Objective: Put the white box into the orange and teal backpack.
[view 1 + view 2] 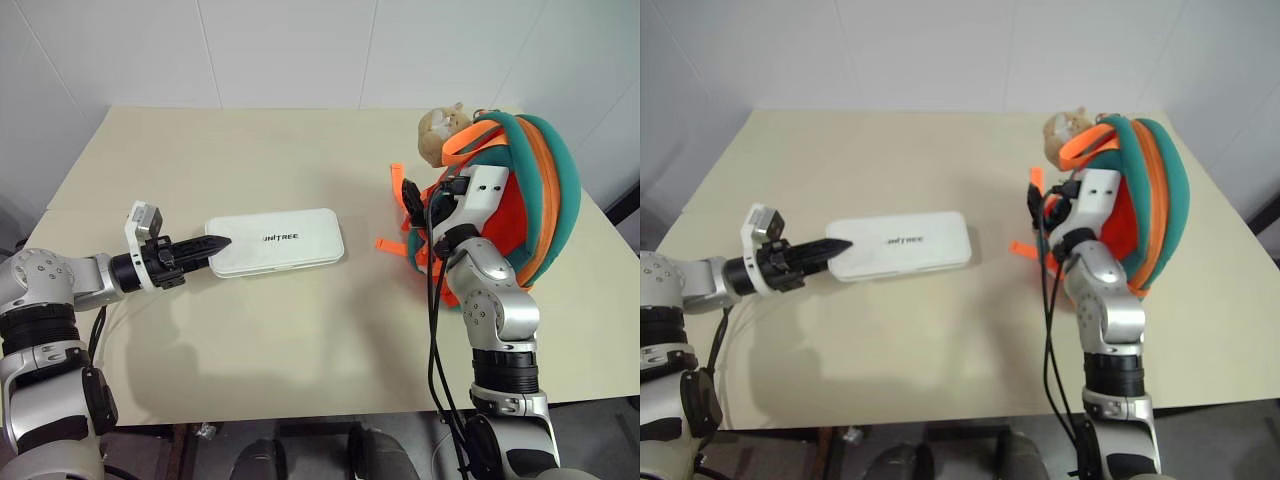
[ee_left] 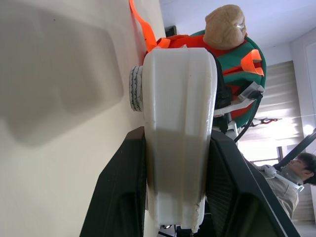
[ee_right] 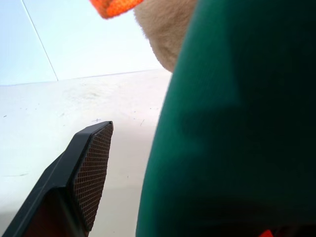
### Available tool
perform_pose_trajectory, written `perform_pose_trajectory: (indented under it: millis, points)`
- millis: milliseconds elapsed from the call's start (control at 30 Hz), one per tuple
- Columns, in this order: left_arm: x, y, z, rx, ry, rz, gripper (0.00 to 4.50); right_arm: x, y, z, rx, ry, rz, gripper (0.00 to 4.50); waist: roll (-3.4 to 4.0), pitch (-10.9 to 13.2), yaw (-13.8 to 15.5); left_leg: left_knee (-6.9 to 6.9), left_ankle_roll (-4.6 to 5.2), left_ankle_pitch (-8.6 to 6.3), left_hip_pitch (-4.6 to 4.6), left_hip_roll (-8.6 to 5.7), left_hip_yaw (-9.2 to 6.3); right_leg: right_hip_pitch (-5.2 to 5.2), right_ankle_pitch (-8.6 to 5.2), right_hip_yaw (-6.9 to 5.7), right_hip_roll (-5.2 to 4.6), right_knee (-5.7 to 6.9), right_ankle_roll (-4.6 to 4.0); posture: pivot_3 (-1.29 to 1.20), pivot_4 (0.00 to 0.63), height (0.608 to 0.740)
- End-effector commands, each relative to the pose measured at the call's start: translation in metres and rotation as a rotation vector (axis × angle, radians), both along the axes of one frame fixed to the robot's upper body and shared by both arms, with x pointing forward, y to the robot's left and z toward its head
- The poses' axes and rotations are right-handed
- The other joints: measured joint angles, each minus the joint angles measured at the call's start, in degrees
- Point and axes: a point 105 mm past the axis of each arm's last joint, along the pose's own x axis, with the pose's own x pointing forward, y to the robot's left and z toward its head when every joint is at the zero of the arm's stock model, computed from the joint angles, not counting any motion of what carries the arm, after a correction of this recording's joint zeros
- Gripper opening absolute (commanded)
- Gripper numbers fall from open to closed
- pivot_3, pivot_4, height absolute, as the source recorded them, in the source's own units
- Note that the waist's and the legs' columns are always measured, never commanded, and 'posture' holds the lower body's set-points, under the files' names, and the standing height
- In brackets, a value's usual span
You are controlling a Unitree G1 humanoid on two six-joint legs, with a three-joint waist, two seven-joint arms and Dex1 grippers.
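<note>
Tool states first: left tool (image 1: 213,244) is clamped on the near end of the white box (image 1: 278,241), one black finger (image 2: 121,192) on each flat face, as the left wrist view shows. Right tool (image 1: 411,200) sits against the orange and teal backpack (image 1: 530,195); one finger (image 3: 88,170) shows in the right wrist view beside teal fabric, the other is hidden, but the tool's jaws stand apart.

Worktop (image 1: 300,340): beige, carries the backpack.

Backpack: at the robot's right side of the worktop, lying rounded, teal body with orange trim and loose orange straps (image 1: 392,245) trailing toward the box. Right arm reaches over its front.

White box: held above the worktop, left of centre, well apart from the backpack, long axis running toward it. Dark lettering on the lid.

Plush toy (image 1: 440,130): beige, at the far top of the backpack.

Person (image 2: 289,177): seen past the backpack in the left wrist view, in the background.
</note>
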Motion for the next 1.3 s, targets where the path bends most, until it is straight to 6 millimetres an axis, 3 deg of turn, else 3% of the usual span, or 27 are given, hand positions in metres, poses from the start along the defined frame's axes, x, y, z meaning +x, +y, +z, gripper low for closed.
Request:
perform_pose_trajectory:
  millis: [33, 333, 433, 600, 733, 1033, 1300]
  points:
    - [-0.002, 0.003, 0.017, -0.014, -0.075, 0.001, 1.26, -0.004, -0.001, 0.026, 0.011, -0.104, -0.018, 3.56, 0.0, 0.0, 0.0, 0.0, 0.0, 0.0, 0.0, 0.0, 0.0, -0.01, 0.0, 0.0, 0.0, 0.0, 0.0, 0.0, 0.15, 0.74]
    - [0.0, 0.004, 0.017, -0.01, -0.078, 0.009, 1.26, -0.002, -0.004, 0.019, 0.017, -0.076, -0.046, 0.58, 0.0, 0.0, -0.1, -0.01, -0.01, 0.01, 0.0, 0.01, 0.01, -0.01, 0.0, 0.01, 0.0, 0.0, 0.0, 0.0, 0.15, 0.74]
    - [0.0, 0.005, 0.018, -0.009, -0.079, 0.013, 1.26, -0.003, -0.002, 0.022, 0.014, -0.09, -0.02, 0.51, 0.01, 0.0, -0.1, -0.01, -0.01, 0.01, 0.0, 0.01, 0.01, -0.01, 0.0, 0.01, 0.0, 0.0, 0.0, 0.0, 0.15, 0.74]
    - [0.001, 0.009, 0.02, -0.004, -0.086, 0.029, 1.26, -0.014, 0.023, 0.032, 0.009, -0.114, 0.185, 0.51, 0.01, 0.0, -0.1, -0.01, -0.01, 0.01, 0.0, 0.01, 0.02, -0.01, 0.0, 0.01, 0.01, 0.0, 0.0, 0.0, 0.15, 0.74]
    - [0.004, 0.022, 0.027, 0.009, -0.114, 0.087, 1.26, -0.034, 0.042, 0.041, 0.025, -0.086, 0.418, 0.51, 0.03, 0.0, -0.3, -0.02, -0.01, 0.01, 0.0, 0.05, 0.02, -0.03, 0.0, 0.01, 0.04, 0.0, 0.0, 0.0, 0.15, 0.74]
    - [0.009, 0.047, 0.04, 0.05, -0.168, 0.179, 1.26, -0.079, 0.064, 0.057, -0.027, -0.084, 0.78, 0.51, 0.04, 0.0, -0.4, -0.08, -0.01, 0.0, 0.0, 0.07, 0.05, -0.08, -0.01, -0.01, 0.06, -0.02, -0.01, 0.0, 0.15, 0.74]
    - [0.013, 0.053, 0.045, 0.064, -0.186, 0.196, 1.26, -0.12, 0.08, 0.051, -0.109, -0.034, 1.046, 0.51, 0.04, 0.0, 0.2, -0.17, 0.01, -0.03, -0.01, 0.07, 0.11, -0.12, -0.02, -0.07, 0.06, -0.1, -0.04, 0.0, 0.15, 0.74]
